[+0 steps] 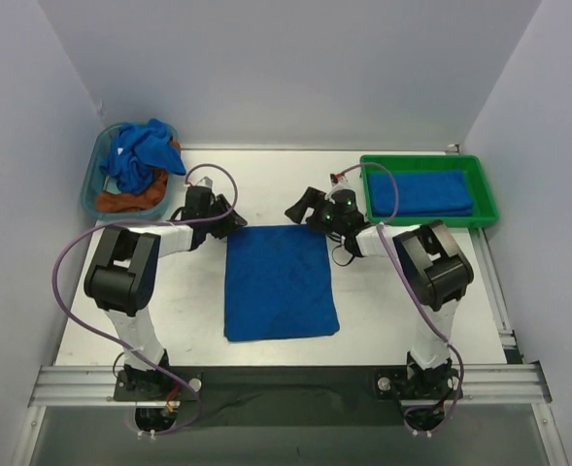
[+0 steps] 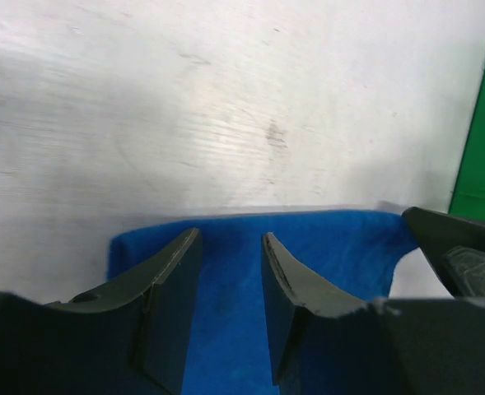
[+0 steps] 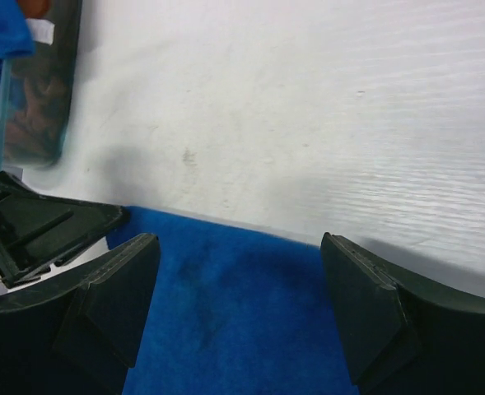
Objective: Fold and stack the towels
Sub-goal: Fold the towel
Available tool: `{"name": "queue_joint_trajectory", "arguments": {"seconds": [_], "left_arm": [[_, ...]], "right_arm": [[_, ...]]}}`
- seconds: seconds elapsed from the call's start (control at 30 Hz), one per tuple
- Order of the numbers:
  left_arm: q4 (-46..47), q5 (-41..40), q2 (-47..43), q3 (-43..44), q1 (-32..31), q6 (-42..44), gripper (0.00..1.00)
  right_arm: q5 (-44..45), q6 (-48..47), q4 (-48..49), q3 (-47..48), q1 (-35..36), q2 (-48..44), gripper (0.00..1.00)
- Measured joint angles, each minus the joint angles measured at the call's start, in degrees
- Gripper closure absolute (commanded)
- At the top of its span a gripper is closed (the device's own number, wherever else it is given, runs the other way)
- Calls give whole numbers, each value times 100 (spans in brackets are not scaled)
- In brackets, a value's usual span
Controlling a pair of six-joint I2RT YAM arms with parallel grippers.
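Observation:
One blue towel (image 1: 281, 282) lies flat in the middle of the table. My left gripper (image 1: 229, 218) hovers over its far left corner and my right gripper (image 1: 305, 207) over its far right corner. In the left wrist view the left gripper (image 2: 230, 247) has its jaws a little apart, with flat towel (image 2: 226, 329) showing between them. The right gripper (image 3: 238, 243) stands wide open over the towel's far edge (image 3: 234, 321). A folded towel (image 1: 420, 192) lies in the green tray (image 1: 483, 189). More crumpled towels (image 1: 140, 155) fill the bin.
The clear bin (image 1: 91, 180) at the back left also holds an orange-brown cloth (image 1: 130, 202). The green tray stands at the back right. White walls close in the table on three sides. Each wrist view catches the other gripper at its edge.

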Motion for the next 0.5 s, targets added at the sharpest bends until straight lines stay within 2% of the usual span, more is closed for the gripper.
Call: {"name": "queue_joint_trajectory", "arguments": {"seconds": [0.37,0.5], "left_arm": [[533,68,177,-308,214,-111,54],[577,142,175,-328,302,-138,50]], "right_arm": [[-168,573,1113,-581,-551,356,20],[-243,549,1169,-623,-605,352,20]]}}
